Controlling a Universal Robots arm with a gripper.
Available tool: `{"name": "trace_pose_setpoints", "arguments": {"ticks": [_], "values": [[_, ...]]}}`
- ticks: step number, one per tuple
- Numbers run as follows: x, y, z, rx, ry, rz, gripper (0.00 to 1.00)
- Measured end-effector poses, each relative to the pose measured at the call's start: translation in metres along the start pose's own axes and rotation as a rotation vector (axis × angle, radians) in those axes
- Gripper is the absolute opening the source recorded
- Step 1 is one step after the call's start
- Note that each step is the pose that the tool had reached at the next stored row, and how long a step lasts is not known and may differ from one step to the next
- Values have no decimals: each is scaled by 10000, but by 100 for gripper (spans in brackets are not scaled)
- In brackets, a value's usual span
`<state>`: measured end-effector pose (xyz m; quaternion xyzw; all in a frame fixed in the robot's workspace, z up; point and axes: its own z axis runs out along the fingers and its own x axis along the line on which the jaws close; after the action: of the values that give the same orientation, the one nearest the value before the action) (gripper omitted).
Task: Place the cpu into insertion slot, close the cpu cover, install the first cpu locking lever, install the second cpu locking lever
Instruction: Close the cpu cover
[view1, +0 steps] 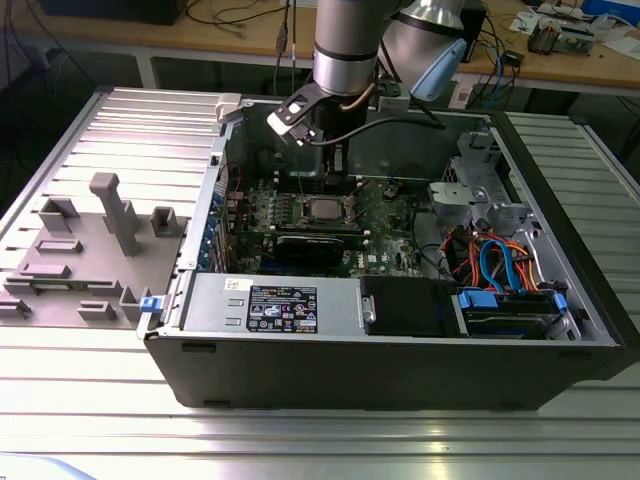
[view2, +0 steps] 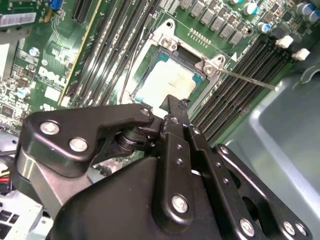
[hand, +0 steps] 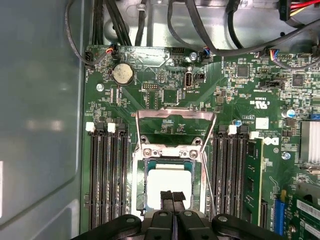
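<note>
Now: cpu (hand: 167, 180) in socket (hand: 140, 192) – cpu cover (hand: 175, 114) open – fingers (hand: 167, 196) together above.

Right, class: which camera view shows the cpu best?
The first wrist view: the cpu lies square to the camera, with only the gripper overlapping one edge. The second wrist view shows it at a slant, partly behind the gripper; the exterior view shows a small distant square.
</note>
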<state>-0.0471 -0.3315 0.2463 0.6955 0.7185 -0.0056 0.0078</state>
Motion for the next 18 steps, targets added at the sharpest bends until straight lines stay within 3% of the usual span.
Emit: {"name": "trace_pose_setpoints", "arguments": {"ticks": [9, 18], "values": [[0, 0, -122, 4, -92, 60, 11], [0, 0, -144, 6, -131, 96, 11]]}}
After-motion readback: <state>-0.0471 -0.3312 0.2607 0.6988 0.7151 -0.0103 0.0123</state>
